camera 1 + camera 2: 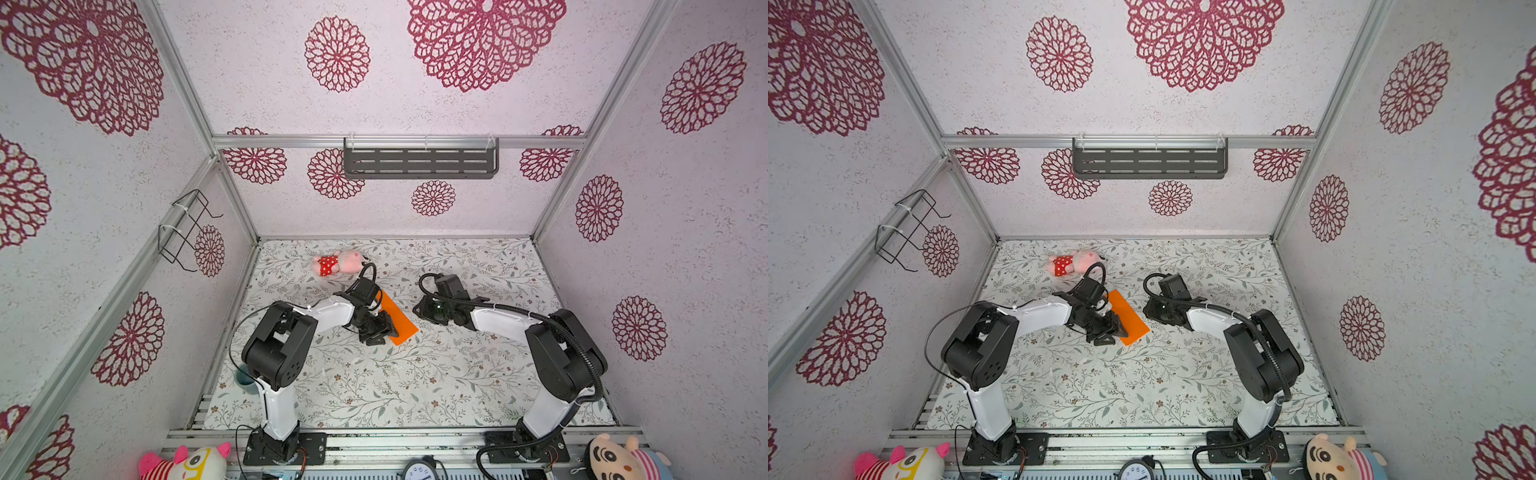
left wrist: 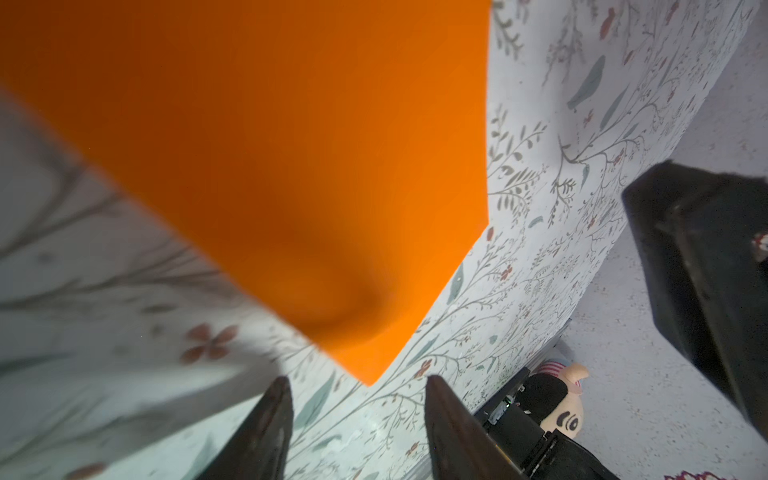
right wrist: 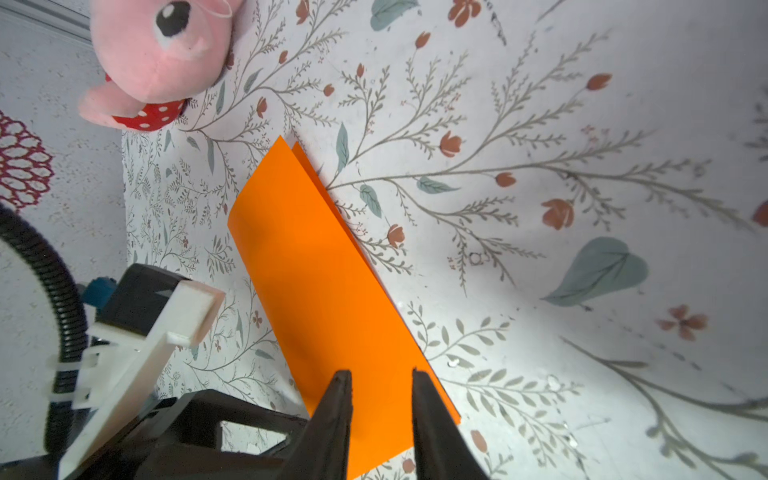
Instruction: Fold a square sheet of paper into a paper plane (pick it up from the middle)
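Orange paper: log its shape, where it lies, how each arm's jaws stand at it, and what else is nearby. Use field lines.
orange paper: folded in half into a long rectangle, two layers showing at one end
lies on: floral table cover, mid-table between the arms
left jaws: apart, empty, at one corner of the paper
right jaws: narrowly apart over one end of the paper; contact unclear
pink plush toy: toward the back wall, apart from the paper
fold stage: half-fold only, no dart shape yet

one sheet; three plush toys
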Robot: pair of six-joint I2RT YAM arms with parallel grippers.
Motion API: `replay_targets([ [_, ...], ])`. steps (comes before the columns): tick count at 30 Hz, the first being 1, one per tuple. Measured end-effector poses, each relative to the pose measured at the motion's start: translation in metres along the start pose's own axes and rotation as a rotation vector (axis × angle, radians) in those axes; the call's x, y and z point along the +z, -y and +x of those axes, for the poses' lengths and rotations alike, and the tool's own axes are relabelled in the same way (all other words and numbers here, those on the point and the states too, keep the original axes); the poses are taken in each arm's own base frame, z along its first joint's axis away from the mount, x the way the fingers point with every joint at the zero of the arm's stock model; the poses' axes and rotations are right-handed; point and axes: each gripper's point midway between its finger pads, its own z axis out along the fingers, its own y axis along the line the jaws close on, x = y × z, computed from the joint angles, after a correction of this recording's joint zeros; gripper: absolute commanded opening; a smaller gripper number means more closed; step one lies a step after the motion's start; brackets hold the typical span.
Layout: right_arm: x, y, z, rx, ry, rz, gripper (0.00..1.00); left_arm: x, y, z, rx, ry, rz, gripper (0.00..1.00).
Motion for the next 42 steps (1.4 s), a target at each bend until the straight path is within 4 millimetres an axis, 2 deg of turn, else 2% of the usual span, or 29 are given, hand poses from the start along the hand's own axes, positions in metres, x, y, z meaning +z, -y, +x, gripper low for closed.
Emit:
replay_targets([
  [2,0.001,-0.004,0.003,-0.018,-0.006,0.004,0.27,-0.013,-0.012,-0.005,-0.038,0.02,0.01,0.51],
  [4,0.004,-0.016,0.004,-0.06,-0.011,0.004,0.24,-0.03,-0.017,-0.019,-0.067,0.059,0.039,0.42],
  [9,0.029,-0.059,0.012,-0.2,-0.027,-0.016,0.15,-0.056,-0.007,-0.065,-0.064,0.156,0.114,0.23],
  [13,0.053,-0.075,0.029,-0.304,-0.064,0.004,0.1,-0.058,0.008,-0.098,-0.015,0.206,0.144,0.14],
  [16,0.067,-0.081,0.043,-0.368,-0.099,0.02,0.07,-0.048,0.005,-0.111,-0.011,0.203,0.14,0.09],
  [19,0.076,-0.084,0.051,-0.411,-0.12,0.034,0.05,-0.03,-0.007,-0.117,-0.027,0.175,0.12,0.05],
  [23,0.081,-0.078,0.054,-0.433,-0.134,0.057,0.04,-0.017,-0.021,-0.118,-0.052,0.151,0.099,0.04],
  [30,0.086,-0.067,0.061,-0.442,-0.166,0.087,0.04,-0.018,-0.02,-0.123,-0.049,0.16,0.096,0.03],
  [42,0.086,-0.068,0.065,-0.516,-0.176,0.086,0.07,-0.014,-0.032,-0.123,-0.048,0.166,0.045,0.01],
])
